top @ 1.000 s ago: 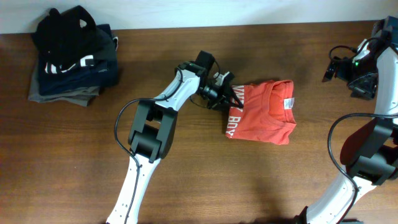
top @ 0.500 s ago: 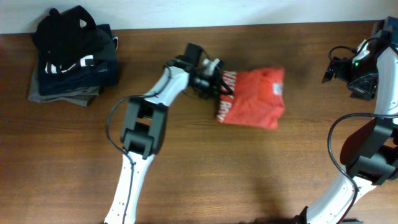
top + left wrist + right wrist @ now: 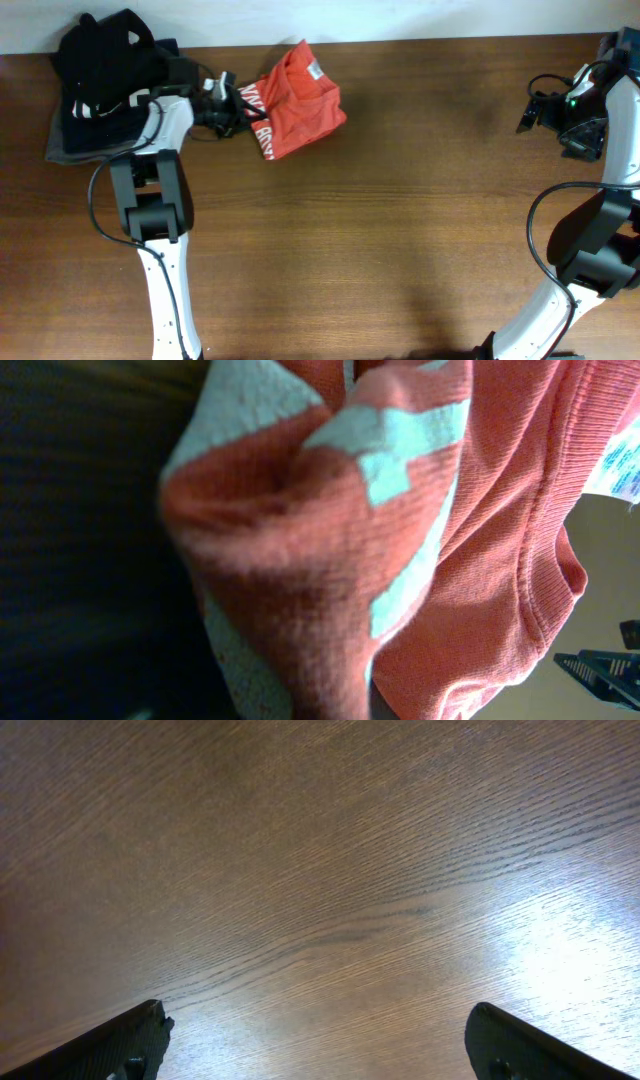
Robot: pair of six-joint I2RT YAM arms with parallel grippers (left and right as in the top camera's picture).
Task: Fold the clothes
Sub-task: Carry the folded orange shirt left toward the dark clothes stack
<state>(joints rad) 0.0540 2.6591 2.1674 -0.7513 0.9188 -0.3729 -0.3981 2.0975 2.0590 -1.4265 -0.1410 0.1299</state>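
Since a second back: left arm (image 3: pixel 165 120) has swung from mid-table over to the dark pile (image 3: pixel 105 100), taking the shirt (image 3: pixel 300 100) with it. Right arm (image 3: pixel 600 130) unchanged.

Left jaws: pressed nearly together, pinching the shirt's near edge, the edge that faces the pile. Jaws sit just beside the pile, on its shirt side. Left wrist view is filled with orange-red knit (image 3: pixel 470 590), bunched into a fold close to the lens. White print (image 3: pixel 400 450) runs across the fold. White label (image 3: pixel 622 465) shows at the frame edge.

Shirt: folded into a compact bundle and turned at an angle. Lies on the table (image 3: pixel 400 250) just beside the pile, apart from it with the jaws between. Printed edge toward the pile; collar and label (image 3: pixel 313 68) on the side away from it. Whether the pinched edge is lifted off the wood, cannot tell.

Left arm: forearm lies across the pile's corner, base post further down the table from it.

Right jaws: spread wide, nothing between them. Both fingertips (image 3: pixel 130 1040) show at the lower corners of the right wrist view, only bare wood grain beyond. Right arm stands well apart from the pile, at the opposite end of the table.
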